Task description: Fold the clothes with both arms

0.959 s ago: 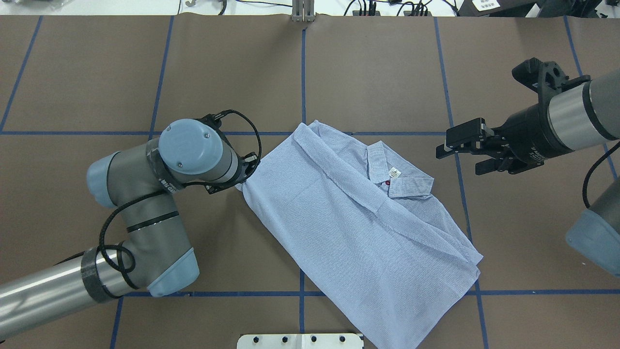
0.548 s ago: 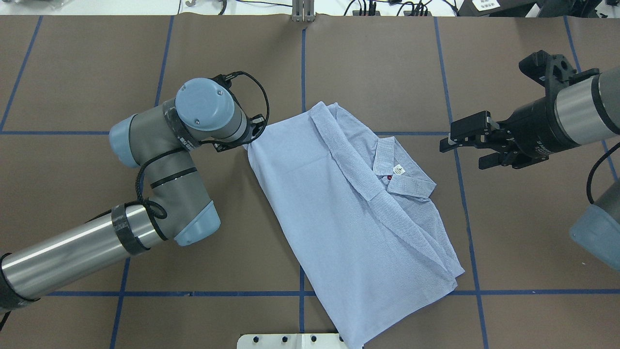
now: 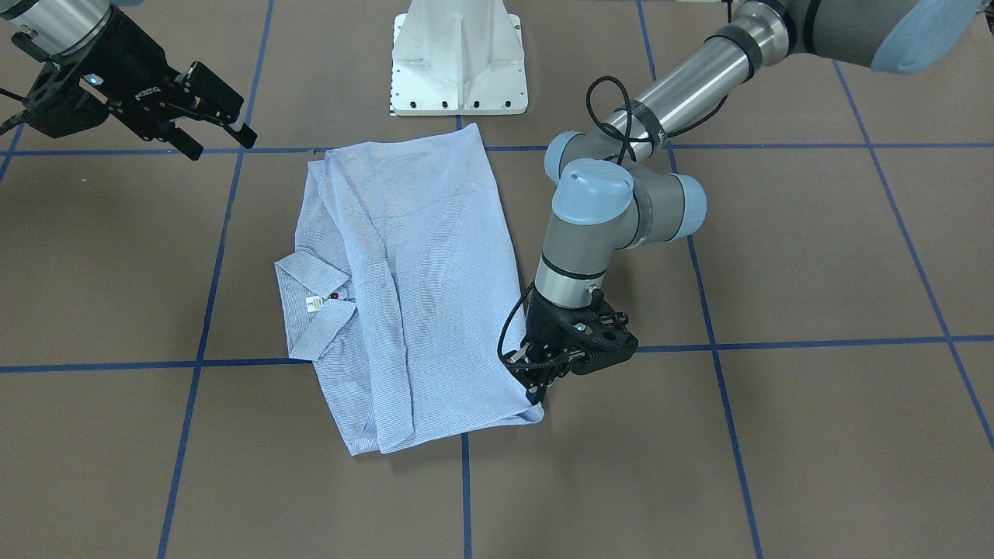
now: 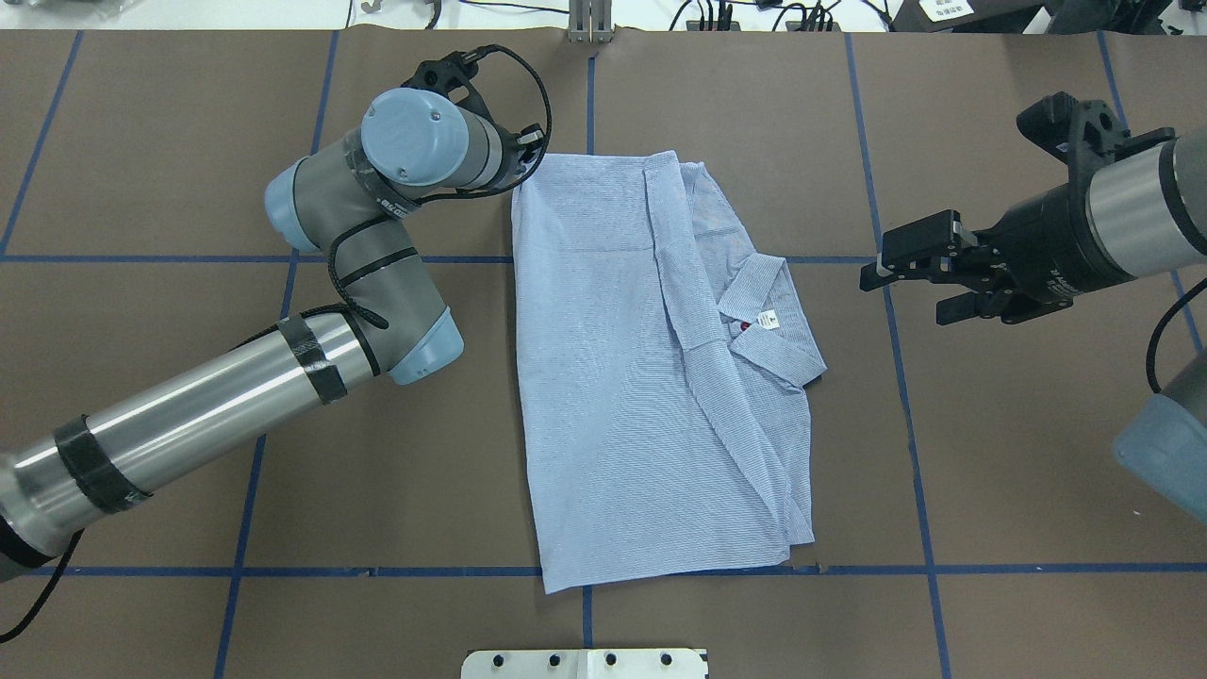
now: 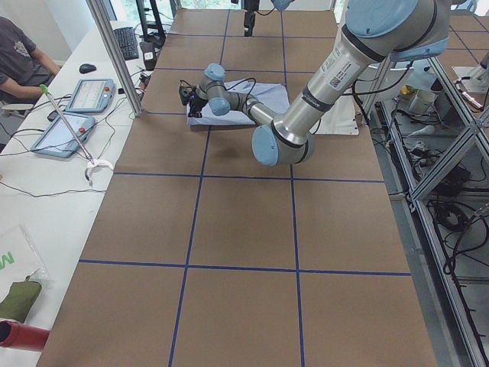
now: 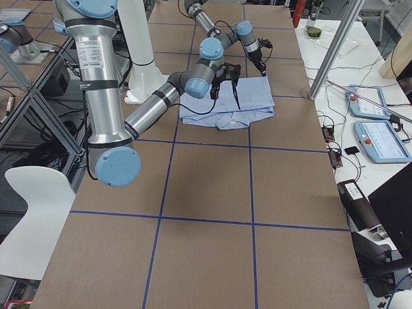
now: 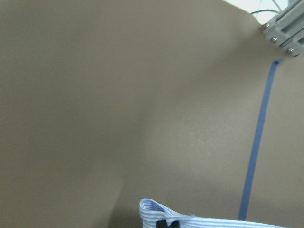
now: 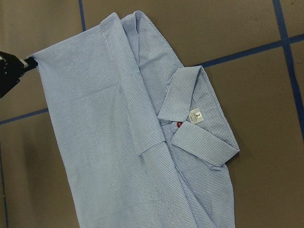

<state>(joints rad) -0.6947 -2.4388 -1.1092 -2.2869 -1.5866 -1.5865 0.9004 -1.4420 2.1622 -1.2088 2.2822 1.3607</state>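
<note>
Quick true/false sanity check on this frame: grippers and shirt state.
1. The left gripper is shut on a corner of the shirt. True.
2. The right gripper holds the collar. False: its fingers are open and clear of the shirt, off to the collar side.
3. The white label shows at the collar. True.
4. The shirt hangs over the edge of the table. False: it lies folded on the table, inside the edges.

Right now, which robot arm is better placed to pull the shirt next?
Left. The left claw pinches the shirt's far corner; the right claw hangs open beside the collar, touching nothing.
</note>
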